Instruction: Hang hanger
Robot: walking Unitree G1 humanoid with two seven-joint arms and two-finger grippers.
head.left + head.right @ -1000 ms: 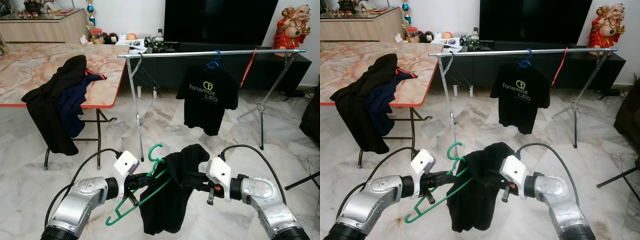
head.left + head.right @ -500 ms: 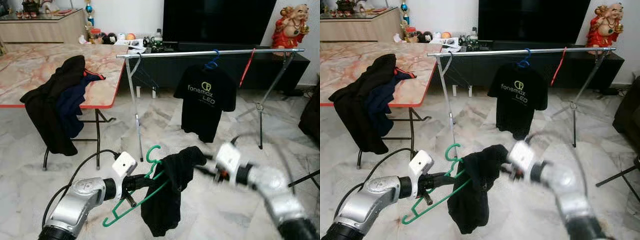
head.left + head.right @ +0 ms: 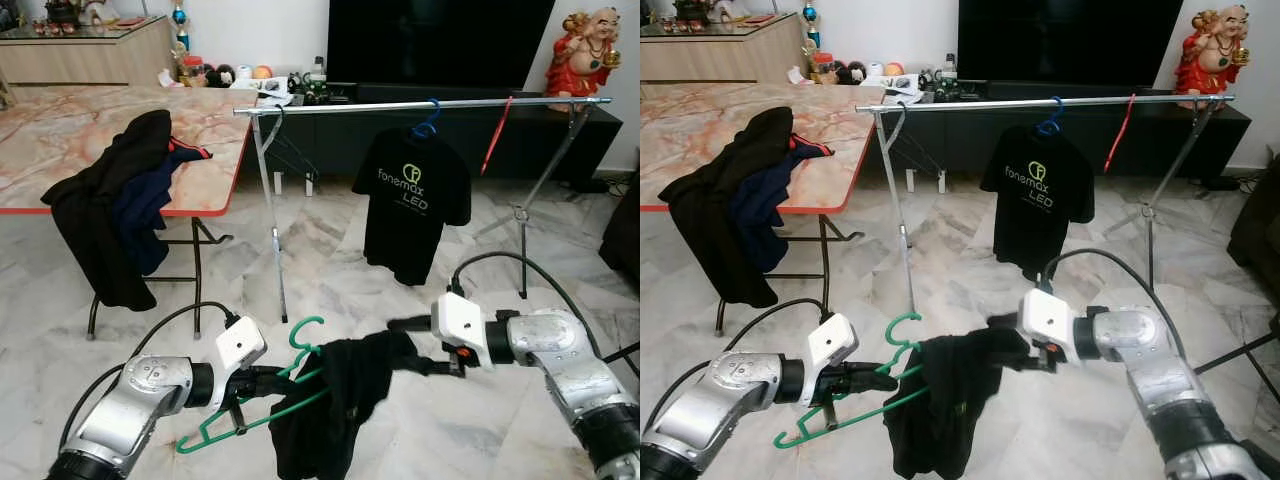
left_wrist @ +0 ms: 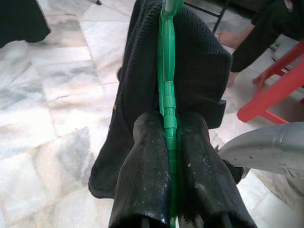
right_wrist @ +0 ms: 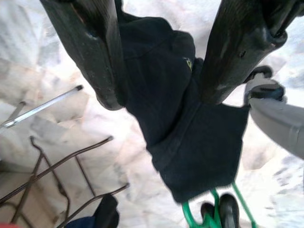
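Low, left claw (image 4: pixel 167 137) clamping green hanger (image 3: pixel 300 362), rail (image 3: pixel 420 104) well beyond

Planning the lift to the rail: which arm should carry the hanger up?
Left. The left gripper is shut on the green hanger bearing the black garment; the right gripper is open.

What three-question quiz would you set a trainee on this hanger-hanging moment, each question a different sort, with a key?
1. True or false: the left gripper is shut on the green hanger.
2. Which colour hanger carries the printed black T-shirt on the rail? A blue, B green, C red.
3. Fill in: the right gripper has its fingers ____ over the black garment.

Key: 1 true; 2 A; 3 open.
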